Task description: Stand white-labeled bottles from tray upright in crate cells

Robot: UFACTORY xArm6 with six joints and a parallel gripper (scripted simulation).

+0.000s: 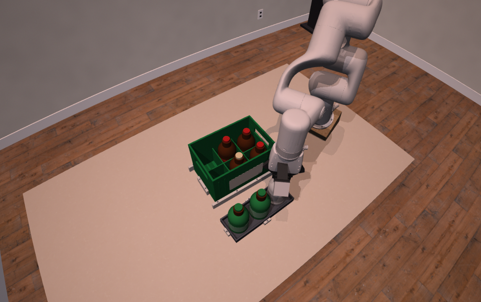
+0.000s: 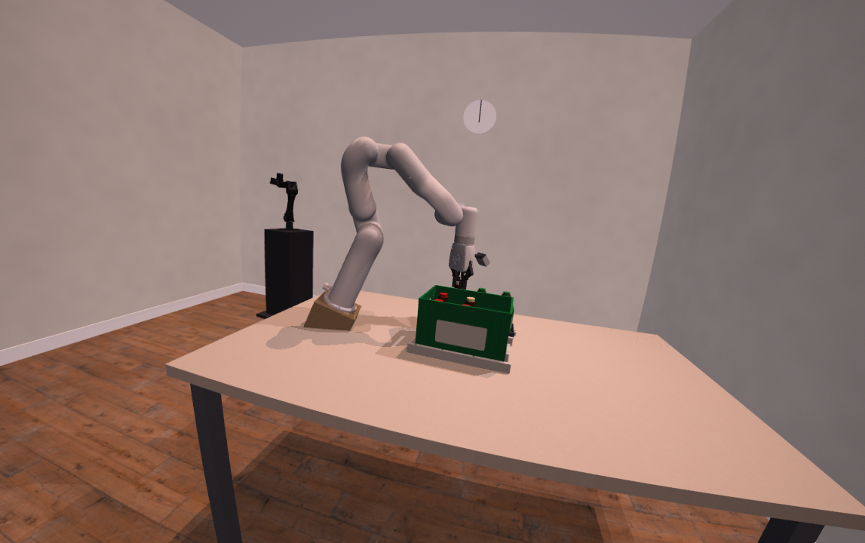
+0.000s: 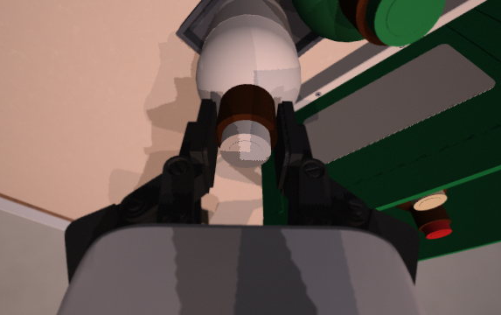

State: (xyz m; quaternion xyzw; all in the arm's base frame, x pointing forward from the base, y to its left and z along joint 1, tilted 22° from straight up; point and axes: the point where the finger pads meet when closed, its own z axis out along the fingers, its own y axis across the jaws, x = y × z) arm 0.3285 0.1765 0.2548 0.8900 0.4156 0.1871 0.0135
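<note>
My gripper (image 3: 247,120) is shut on the brown neck of the white-labeled bottle (image 3: 247,66), just under its white cap. The bottle is upright at the end of the dark tray (image 1: 256,219) nearest the arm's base. In the top view the wrist hides most of the bottle. I cannot tell whether its base touches the tray. The green crate (image 1: 230,160) stands right behind the tray. It holds three red-capped brown bottles (image 1: 226,147) and one cream-capped bottle (image 1: 238,159). Its two cells at the left end (image 1: 211,168) are empty.
Two green bottles (image 1: 238,217) (image 1: 260,204) stand upright on the tray beside the held bottle; one shows close in the wrist view (image 3: 364,17). The crate's front wall (image 3: 407,131) rises right beside the gripper. In the exterior view the crate (image 2: 465,323) hides the tray.
</note>
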